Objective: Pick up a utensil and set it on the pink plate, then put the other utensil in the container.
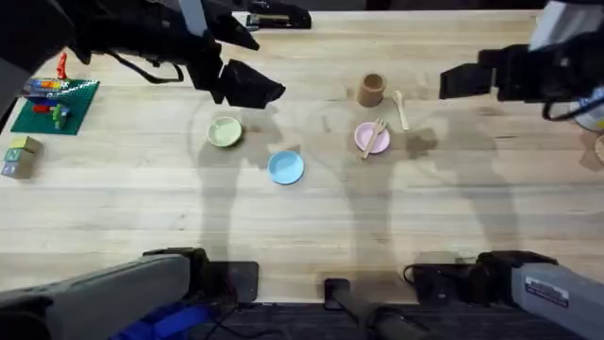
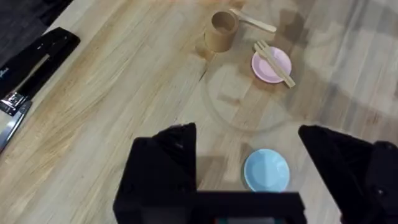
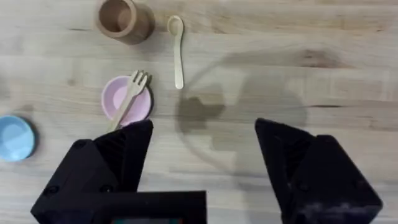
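Observation:
A pale wooden fork (image 1: 374,136) (image 3: 129,96) (image 2: 274,63) lies across the small pink plate (image 1: 371,140) (image 3: 125,99) (image 2: 272,66). The wooden spoon (image 1: 401,109) (image 3: 178,49) (image 2: 251,22) rests flat on the table just right of the brown wooden cup (image 1: 371,90) (image 3: 122,18) (image 2: 222,31). My right gripper (image 1: 451,82) (image 3: 202,155) hangs open above the table right of the spoon, empty. High over the yellow-green plate, my left gripper (image 1: 253,87) (image 2: 249,152) is open and holds nothing.
A yellow-green plate (image 1: 225,131) and a light blue plate (image 1: 285,167) (image 2: 266,170) (image 3: 13,137) sit left of the pink one. Toy bricks on a green baseplate (image 1: 52,102) and wooden blocks (image 1: 19,156) lie far left. A black stapler (image 1: 278,16) (image 2: 28,74) lies at the back edge.

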